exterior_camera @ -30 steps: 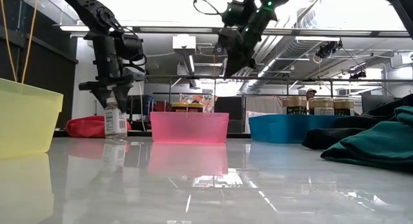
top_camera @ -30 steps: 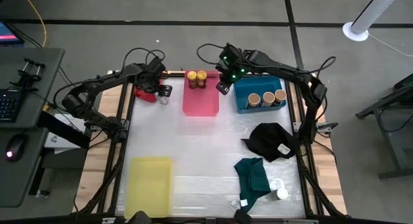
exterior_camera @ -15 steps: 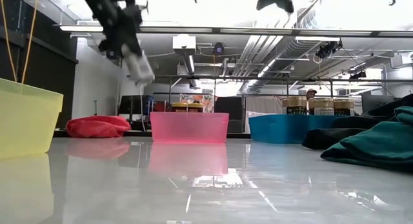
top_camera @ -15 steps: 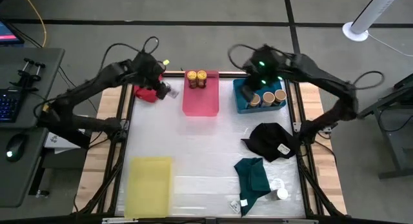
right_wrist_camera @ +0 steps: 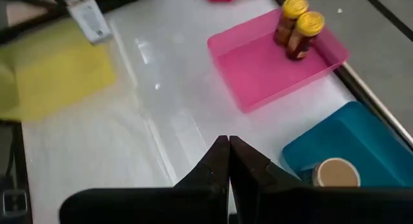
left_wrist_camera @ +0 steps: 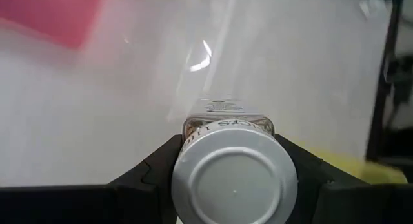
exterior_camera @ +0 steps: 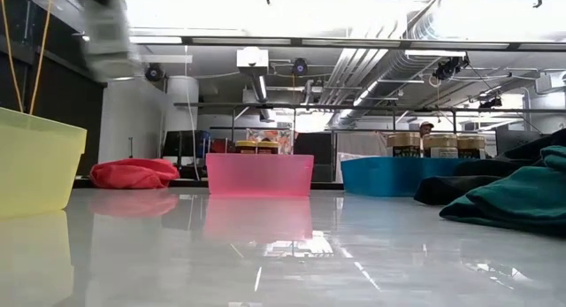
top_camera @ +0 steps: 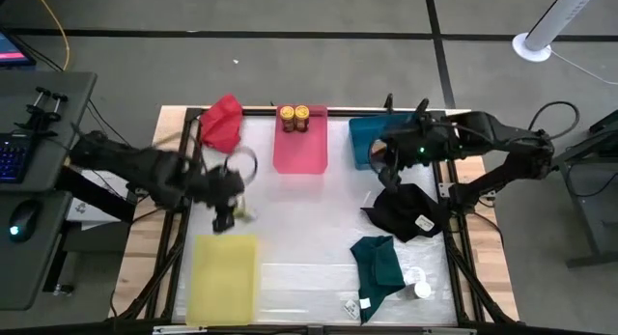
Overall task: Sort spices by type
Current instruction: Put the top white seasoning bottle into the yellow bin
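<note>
My left gripper [top_camera: 230,206] is shut on a white-lidded spice jar [left_wrist_camera: 234,179] above the far edge of the yellow tray [top_camera: 224,277]. In the low view the jar [exterior_camera: 106,33] shows high up and blurred. Two yellow-lidded jars [top_camera: 294,118] stand in the pink tray [top_camera: 300,150]. Three tan-lidded jars [exterior_camera: 440,145] stand in the blue tray [exterior_camera: 389,176]. My right gripper [right_wrist_camera: 228,153] is shut and empty, above the blue tray's near-left corner [top_camera: 362,137]. My left gripper pinches the white-lidded jar between its two fingers [left_wrist_camera: 155,173] just below the lid [left_wrist_camera: 234,185], one finger on each side. The lid faces the wrist camera and the body points away along the fingers. The jar is lifted clear of the table.
A red cloth [top_camera: 222,123] lies at the far edge, left of the pink tray. A black cloth [top_camera: 401,211] and a teal cloth [top_camera: 377,265] lie on the table's right half, with small white round things [top_camera: 418,282] beside the teal one. Bare table lies in the middle.
My left gripper lifted the white-lidded jar off the table beside the red cloth, tipped it, and carried it toward the near edge to above the yellow tray's far edge. My right gripper went from above the pink tray toward the right and then nearer, over the blue tray.
</note>
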Tool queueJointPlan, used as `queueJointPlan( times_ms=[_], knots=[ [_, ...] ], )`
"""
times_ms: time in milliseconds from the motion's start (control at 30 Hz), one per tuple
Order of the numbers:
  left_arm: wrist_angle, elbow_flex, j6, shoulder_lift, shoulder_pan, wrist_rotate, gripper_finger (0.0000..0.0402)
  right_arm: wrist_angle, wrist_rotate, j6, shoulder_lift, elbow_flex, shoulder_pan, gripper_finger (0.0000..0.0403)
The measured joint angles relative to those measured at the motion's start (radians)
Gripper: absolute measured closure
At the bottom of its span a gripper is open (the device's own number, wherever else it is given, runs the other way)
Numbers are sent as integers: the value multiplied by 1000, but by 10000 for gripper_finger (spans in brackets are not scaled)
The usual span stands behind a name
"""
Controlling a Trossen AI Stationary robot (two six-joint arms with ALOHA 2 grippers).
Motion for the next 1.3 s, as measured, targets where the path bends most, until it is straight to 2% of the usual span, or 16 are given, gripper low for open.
queueJointPlan(
  times_ms=[233, 367, 467, 667, 867, 1300],
  knots=[
    [-41, 0, -228, 131, -370, 5, 235, -13, 1, -12, 25, 0, 96, 403],
    [-37, 0, -252, 224, -458, -38, 235, -14, 2, 17, 29, 0, 135, 403],
    [-19, 0, -187, 294, -448, -65, 235, -11, 38, 64, 29, 0, 155, 403],
    [29, -5, -39, 388, -392, -56, 235, -11, 55, 129, 29, 0, 165, 403],
    [182, -67, 10, 393, -349, -7, 235, -11, 82, 157, 29, 0, 165, 403],
    [195, -107, 36, 392, -331, -3, 235, -11, 83, 133, 29, 0, 165, 403]
  ],
)
